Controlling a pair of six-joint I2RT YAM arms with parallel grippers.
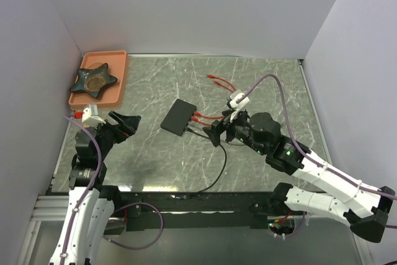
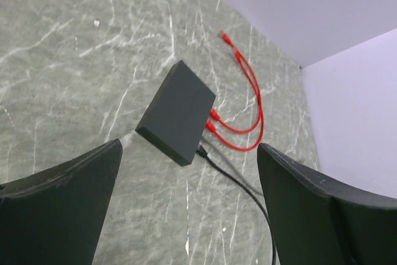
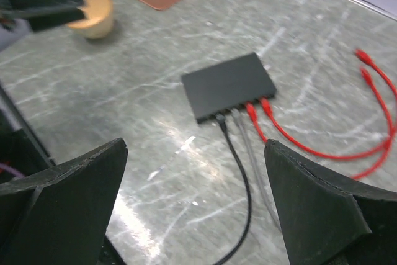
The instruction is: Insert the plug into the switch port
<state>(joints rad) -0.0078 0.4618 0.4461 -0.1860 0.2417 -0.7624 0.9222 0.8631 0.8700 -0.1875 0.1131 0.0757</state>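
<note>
A flat matte-black switch box (image 1: 178, 116) lies mid-table; it also shows in the left wrist view (image 2: 177, 111) and the right wrist view (image 3: 229, 85). Its port side faces my right arm. Two red plugs (image 3: 257, 108), a grey plug (image 3: 236, 115) and a black plug (image 3: 219, 118) sit in its ports. My right gripper (image 1: 217, 133) is open and empty, just right of the box. My left gripper (image 1: 127, 122) is open and empty, to the box's left.
An orange tray (image 1: 119, 79) with a dark star-shaped dish (image 1: 93, 79) stands at the back left. Two red cables (image 1: 221, 83) loop to the right of the box, their free ends lying loose. A black cable (image 1: 220, 169) runs to the front edge. White walls enclose the table.
</note>
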